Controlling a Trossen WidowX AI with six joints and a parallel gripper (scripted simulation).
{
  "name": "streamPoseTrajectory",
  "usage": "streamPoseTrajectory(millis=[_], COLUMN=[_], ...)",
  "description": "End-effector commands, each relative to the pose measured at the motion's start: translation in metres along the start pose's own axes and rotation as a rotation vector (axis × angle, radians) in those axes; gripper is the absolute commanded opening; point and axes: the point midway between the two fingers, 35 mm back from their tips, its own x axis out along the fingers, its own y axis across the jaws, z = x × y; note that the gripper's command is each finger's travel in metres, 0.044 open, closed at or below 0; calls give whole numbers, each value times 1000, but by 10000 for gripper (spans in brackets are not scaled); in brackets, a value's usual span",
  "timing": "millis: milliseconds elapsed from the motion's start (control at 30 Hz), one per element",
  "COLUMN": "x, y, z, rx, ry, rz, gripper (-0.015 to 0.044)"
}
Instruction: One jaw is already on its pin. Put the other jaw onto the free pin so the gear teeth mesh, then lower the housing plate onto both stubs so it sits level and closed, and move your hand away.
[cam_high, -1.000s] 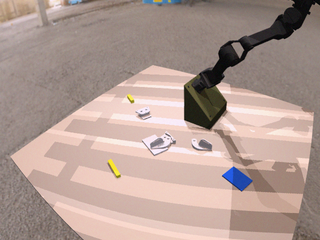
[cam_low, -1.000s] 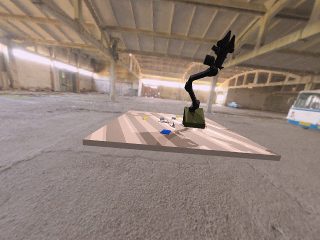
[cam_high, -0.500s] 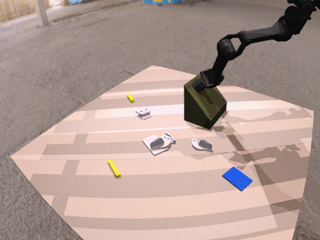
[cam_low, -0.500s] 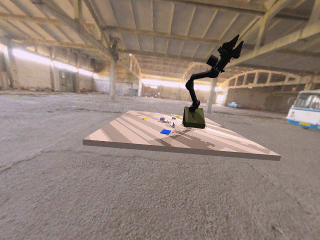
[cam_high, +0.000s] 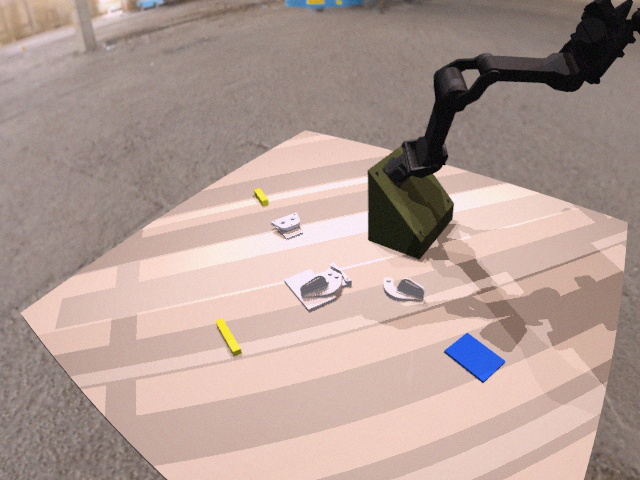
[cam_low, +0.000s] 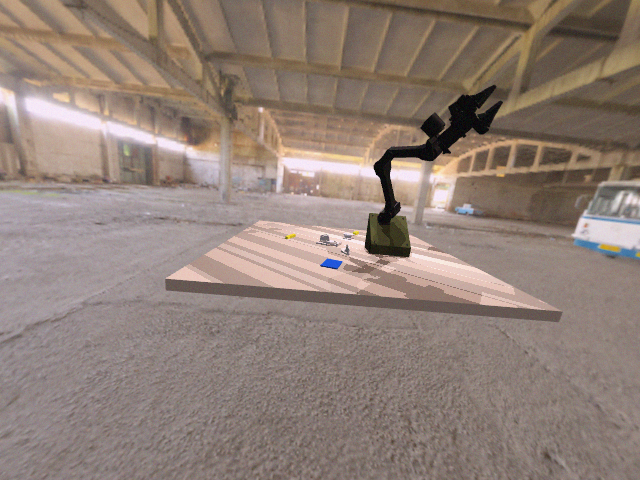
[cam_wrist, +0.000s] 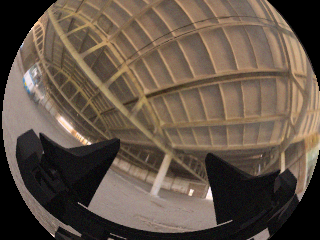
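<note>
One bench; on it, a blue plate, lying flat, and a green base carrying a black arm. End effector: open, raised.

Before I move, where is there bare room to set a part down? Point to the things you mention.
In the top view, between the long yellow bar (cam_high: 228, 337) and blue plate (cam_high: 474, 357) (cam_low: 331, 264). It's crowded around the base plate with its mounted jaw (cam_high: 311, 302), the loose jaw (cam_high: 397, 293) close by.
</note>
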Motion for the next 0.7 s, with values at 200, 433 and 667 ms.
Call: streamPoseTrajectory(millis=[200, 433, 667], x=[-15, -32, -53], y=[22, 31, 32], z=[-54, -94, -126], rx=[-75, -128, -192], ry=[175, 305, 426], rz=[90, 144, 186], gripper=[440, 440, 440])
